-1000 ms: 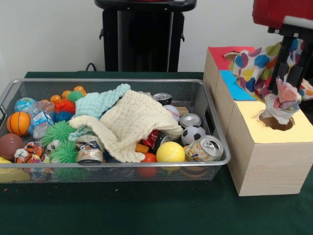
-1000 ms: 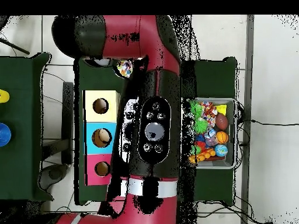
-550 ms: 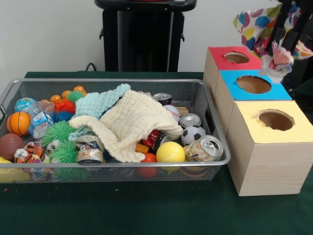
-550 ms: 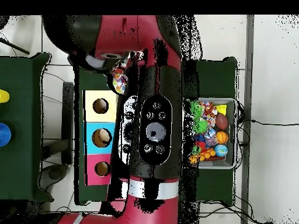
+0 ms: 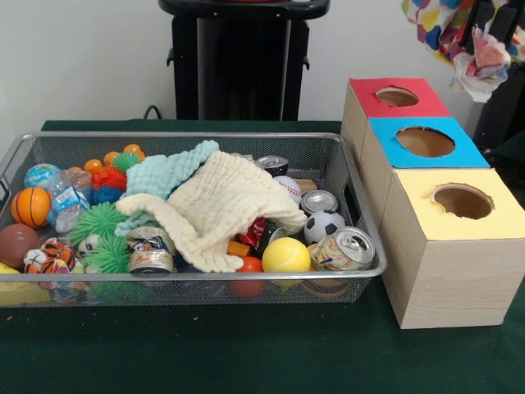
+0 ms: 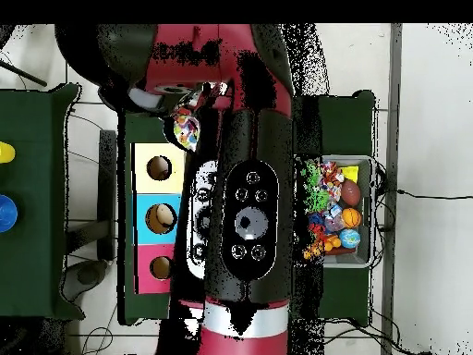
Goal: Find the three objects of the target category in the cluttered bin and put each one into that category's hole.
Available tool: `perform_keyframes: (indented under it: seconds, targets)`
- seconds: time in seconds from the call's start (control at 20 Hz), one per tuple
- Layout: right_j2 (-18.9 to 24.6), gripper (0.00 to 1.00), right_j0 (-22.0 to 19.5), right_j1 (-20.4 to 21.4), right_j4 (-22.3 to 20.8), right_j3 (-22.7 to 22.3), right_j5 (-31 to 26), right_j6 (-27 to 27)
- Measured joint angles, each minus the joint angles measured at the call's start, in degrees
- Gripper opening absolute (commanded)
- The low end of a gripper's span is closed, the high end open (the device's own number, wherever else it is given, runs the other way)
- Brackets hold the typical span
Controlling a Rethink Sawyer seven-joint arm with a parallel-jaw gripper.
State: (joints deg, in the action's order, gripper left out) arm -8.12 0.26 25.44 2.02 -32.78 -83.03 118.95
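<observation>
Hanging up high at the top right of the front view is a spotted cloth [image 5: 447,25] with many colors. The end effector [image 5: 484,25] is clenched on it, and a crumpled pink and white bit of the cloth droops below. The cloth is up in the air, higher than the three boxes and off the yellow-topped end, touching none of them.

The boxes stand in a row on the green desk [image 5: 246,353]. The red-topped box [image 5: 394,98] is farthest back, the blue-topped box [image 5: 422,141] is in the middle, and the yellow-topped box [image 5: 463,205] is at the front. Each one has a round hole in its top.

Just beside the boxes sits a wire bin [image 5: 189,275] full of things. A cream cloth [image 5: 221,205] lies on top in the middle, with a light blue cloth [image 5: 164,172] next to it. A yellow ball [image 5: 285,256] sits near the front edge, beside a dented can [image 5: 344,249]. A small soccer ball [image 5: 324,225] is just behind them. Green spiky balls [image 5: 102,234] lie toward the left, and a little basketball [image 5: 30,207] rests against the left wall.

From above, the big red and black arm [image 6: 245,213] covers the middle of the desk. The spotted cloth shows just past the yellow-topped box, off its end.
</observation>
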Motion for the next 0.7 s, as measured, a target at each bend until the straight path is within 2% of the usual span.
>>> perform_keyframes:
  seconds: [0.7]
  targets:
    - [0.45, 0.0, -0.21, 4.04, -0.69, -6.76, 3.87, 0.0]
